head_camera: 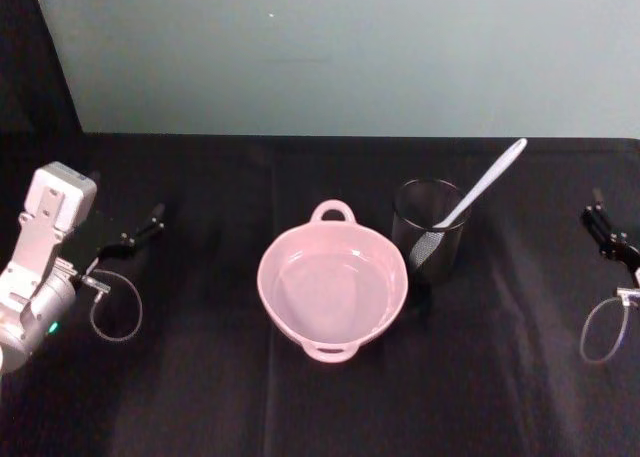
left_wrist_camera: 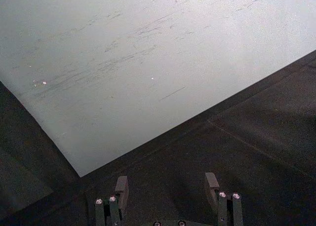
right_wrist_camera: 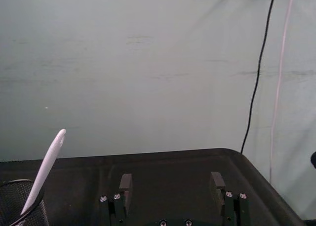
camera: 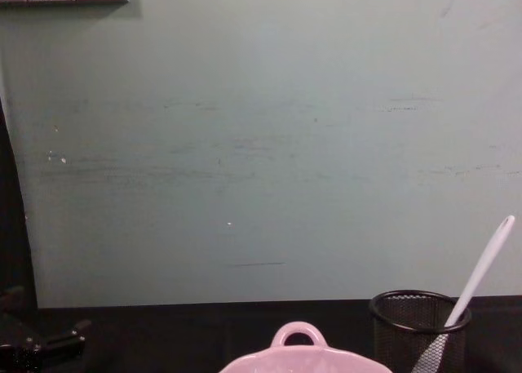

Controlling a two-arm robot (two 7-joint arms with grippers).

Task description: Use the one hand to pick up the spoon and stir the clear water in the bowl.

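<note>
My right gripper (right_wrist_camera: pixel 170 186): jaws spread, empty, at the table's right edge. Spoon (head_camera: pixel 478 189) stands blade-down in the mesh cup (head_camera: pixel 429 239), to my left, handle tilted toward me. Pink bowl (head_camera: pixel 332 283) just beyond. Left gripper (left_wrist_camera: pixel 167 189) spread, farther off.

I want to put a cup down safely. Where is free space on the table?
Bare black cloth lies between the left gripper and the bowl, and between the mesh cup, holding the spoon, and the right gripper. Bowl and cup stand close together.
</note>
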